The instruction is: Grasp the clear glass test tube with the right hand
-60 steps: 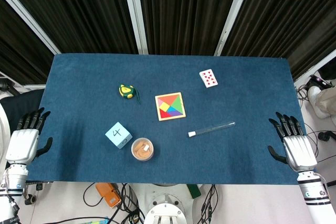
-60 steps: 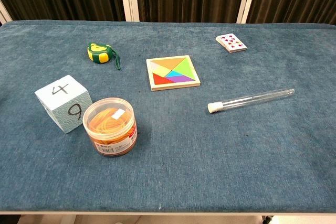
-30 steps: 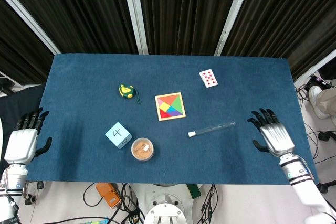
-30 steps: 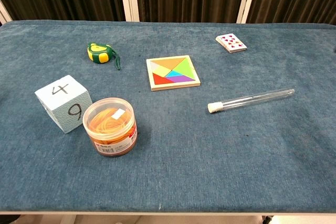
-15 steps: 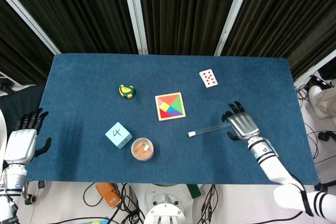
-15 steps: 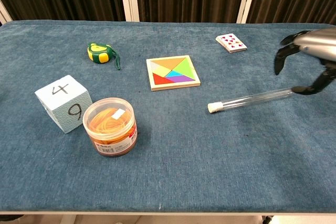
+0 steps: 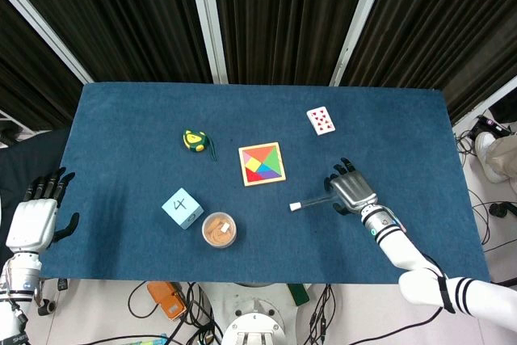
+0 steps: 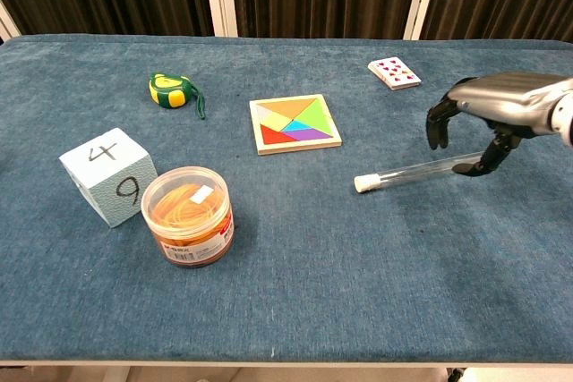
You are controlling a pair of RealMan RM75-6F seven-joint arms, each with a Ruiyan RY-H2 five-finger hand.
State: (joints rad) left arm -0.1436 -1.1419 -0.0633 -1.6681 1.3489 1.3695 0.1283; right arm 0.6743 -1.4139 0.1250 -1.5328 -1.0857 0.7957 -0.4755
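The clear glass test tube (image 8: 407, 173) with a white cap lies flat on the blue table, right of centre; in the head view the test tube (image 7: 309, 200) shows only its capped end. My right hand (image 8: 488, 112) hovers over the tube's far end with fingers spread and curved downward, holding nothing; in the head view the right hand (image 7: 352, 191) covers that end. Whether the fingertips touch the glass I cannot tell. My left hand (image 7: 34, 217) hangs off the table's near-left corner, fingers apart and empty.
A colourful tangram puzzle (image 8: 295, 123) lies left of the tube. A playing card deck (image 8: 393, 72) sits behind the right hand. An orange-filled round tub (image 8: 188, 215), a numbered light-blue cube (image 8: 107, 174) and a green-yellow tape measure (image 8: 170, 89) stand on the left side.
My right hand has swung from the table's right edge leftward to sit over the tube's far end. The tube and my left hand have stayed put.
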